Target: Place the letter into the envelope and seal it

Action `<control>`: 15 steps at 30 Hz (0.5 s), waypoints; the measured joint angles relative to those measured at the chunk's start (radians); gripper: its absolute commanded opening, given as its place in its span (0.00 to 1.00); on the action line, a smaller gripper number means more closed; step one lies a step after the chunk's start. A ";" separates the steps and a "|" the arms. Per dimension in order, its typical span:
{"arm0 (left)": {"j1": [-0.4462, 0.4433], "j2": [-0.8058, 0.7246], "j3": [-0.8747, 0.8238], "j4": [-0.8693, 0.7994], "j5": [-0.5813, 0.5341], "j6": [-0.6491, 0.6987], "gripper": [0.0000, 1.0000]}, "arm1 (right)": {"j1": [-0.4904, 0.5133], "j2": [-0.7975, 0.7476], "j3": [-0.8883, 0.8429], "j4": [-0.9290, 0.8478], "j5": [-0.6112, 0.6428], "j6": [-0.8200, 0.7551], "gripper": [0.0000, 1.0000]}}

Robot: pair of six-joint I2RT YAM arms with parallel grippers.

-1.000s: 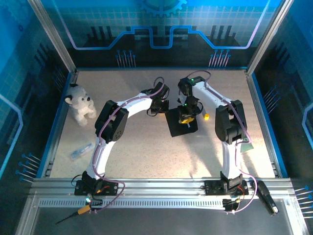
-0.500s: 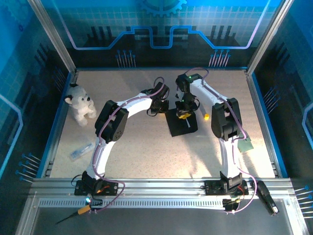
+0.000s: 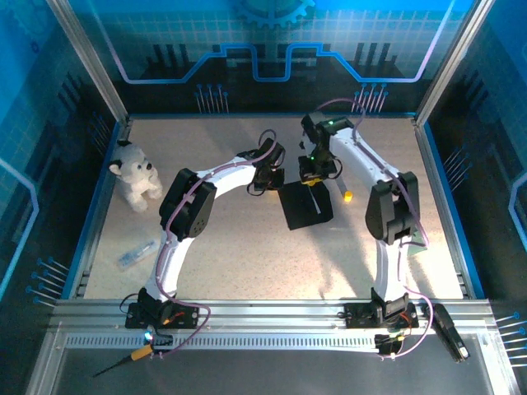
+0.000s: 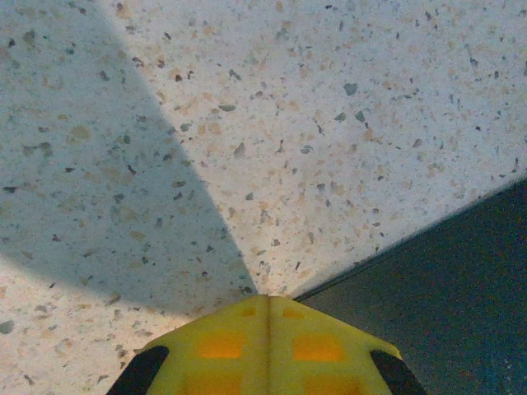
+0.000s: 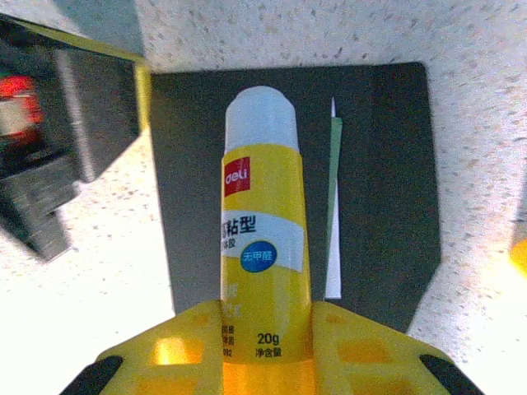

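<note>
While the left claw [image 4: 268,309] sits with fingers pressed together at the left edge of the envelope [image 3: 306,206], tips right at the black paper (can't tell if it pins it), the right claw [image 3: 317,169] has moved. A second ago it was over the middle of the envelope. Now it's back at the envelope's far edge, pinching the glue stick [image 5: 262,230] between its yellow fingers, white tip pointing out over the black sheet. The envelope lies flat near the middle of the desk [image 3: 247,247], a bit toward the far edge. The letter [image 5: 333,206] is inside it, with just a thin white-and-green sliver showing along one line. A small yellow cap [image 3: 347,197] lies just right of the envelope, and it probably belongs to the stick. The envelope itself hasn't shifted between frames. My read is that insertion is done and the gluing pass is either ending or resetting for another stroke. Sealing is not done, since the sliver still shows and the flap looks unfolded. What's left is likely setting the stick down, folding the flap and pressing it. The risk is the envelope dragging or lifting with the sticky tip if the left claw isn't really holding it. A toy dog [image 3: 136,174] stands by the desk's left edge, well apart.
</note>
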 measured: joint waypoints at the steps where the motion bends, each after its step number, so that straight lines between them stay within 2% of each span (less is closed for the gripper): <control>1: 0.000 0.000 0.000 0.000 0.000 0.000 0.00 | -0.002 -0.023 0.002 -0.012 0.000 -0.003 0.02; 6: 0.000 -0.001 0.000 0.000 0.000 0.008 0.00 | -0.004 -0.063 -0.003 -0.088 -0.005 -0.032 0.01; 15: 0.000 -0.005 -0.008 0.003 0.000 0.019 0.00 | -0.005 -0.067 -0.175 -0.151 -0.026 -0.069 0.01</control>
